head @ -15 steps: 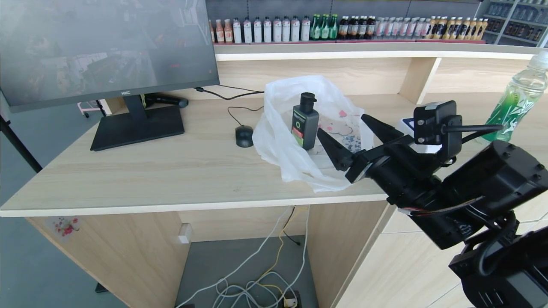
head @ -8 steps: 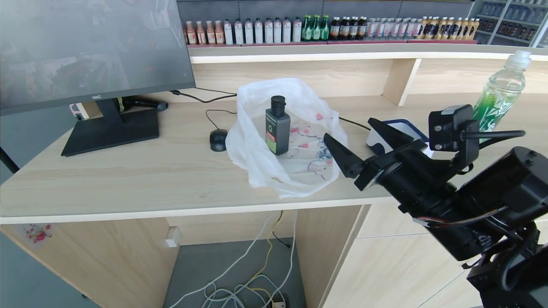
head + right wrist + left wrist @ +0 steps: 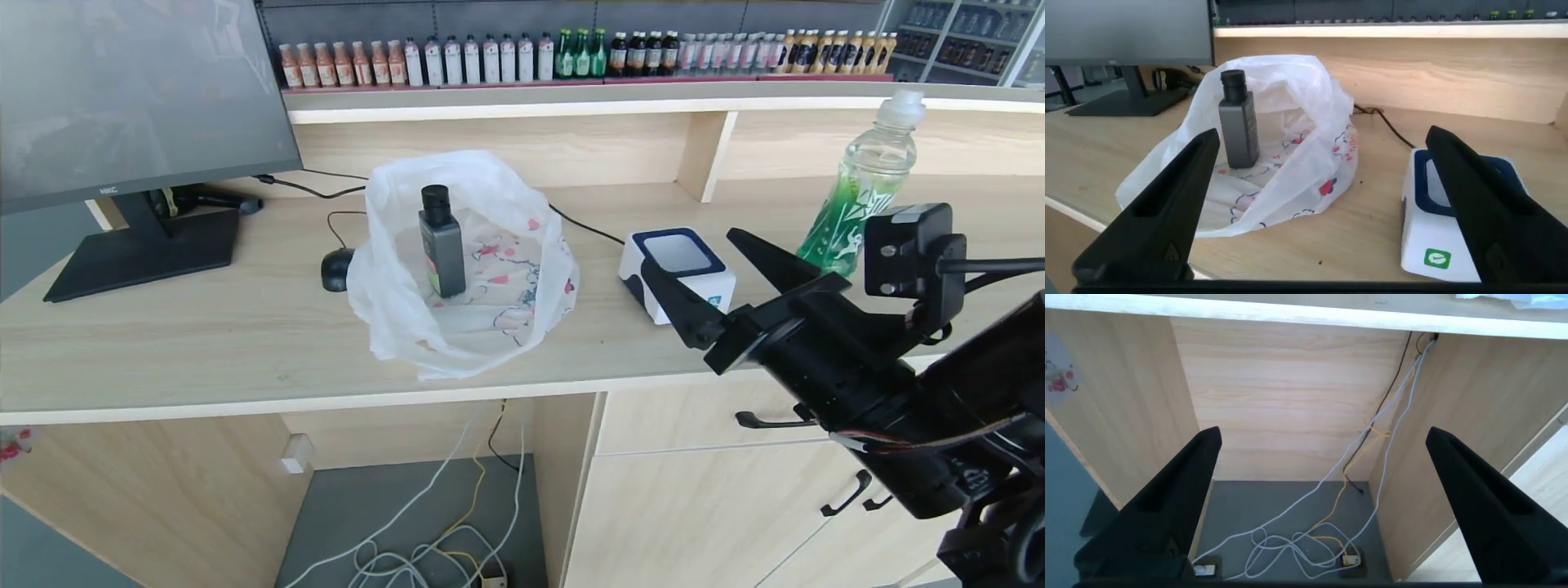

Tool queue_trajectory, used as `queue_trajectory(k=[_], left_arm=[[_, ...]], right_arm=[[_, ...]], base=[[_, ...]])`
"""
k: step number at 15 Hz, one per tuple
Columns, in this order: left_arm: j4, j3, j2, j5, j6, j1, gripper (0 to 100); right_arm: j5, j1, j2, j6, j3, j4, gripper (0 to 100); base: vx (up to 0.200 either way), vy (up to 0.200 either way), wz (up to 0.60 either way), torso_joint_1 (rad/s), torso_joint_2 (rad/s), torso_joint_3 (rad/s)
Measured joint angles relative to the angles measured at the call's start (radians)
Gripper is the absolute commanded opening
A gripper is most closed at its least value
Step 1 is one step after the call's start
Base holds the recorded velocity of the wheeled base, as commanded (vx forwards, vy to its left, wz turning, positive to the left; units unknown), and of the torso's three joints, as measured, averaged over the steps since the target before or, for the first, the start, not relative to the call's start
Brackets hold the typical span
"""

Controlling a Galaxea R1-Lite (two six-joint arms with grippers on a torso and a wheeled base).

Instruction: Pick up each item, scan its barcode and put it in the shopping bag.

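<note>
Grey bottle (image 3: 442,243) upright in white shopping bag (image 3: 382,287), well left of spread, empty right tool (image 3: 687,250), left tool (image 3: 1323,434) spread too

We count one shopping bag (image 3: 392,310) and one dark bottle (image 3: 442,249) left of the right gripper (image 3: 688,249). One scanner (image 3: 1437,245) is just beyond it, and one green bottle (image 3: 857,196) is to its right. Far left are one monitor (image 3: 122,90) and one mouse (image 3: 336,269).
</note>
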Motion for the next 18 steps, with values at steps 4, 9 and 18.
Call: queue_trajectory(k=[4,9,18], left_arm=[[0.0,0.0,0.0,0.0,0.0,0.0,100],[0.0,0.0,0.0,0.0,0.0,0.0,100],[0.0,0.0,0.0,0.0,0.0,0.0,100]], right_arm=[[0.0,-0.001,-0.016,0.001,0.01,-0.001,100],[0.0,-0.011,-0.023,0.001,0.012,0.0,100],[0.0,-0.03,-0.02,0.001,0.002,0.0,100]], base=[[0.0,-0.2,0.0,0.002,0.0,0.006],[0.0,-0.2,0.0,0.002,0.0,0.002],[0.0,-0.178,0.0,0.003,0.0,0.002]])
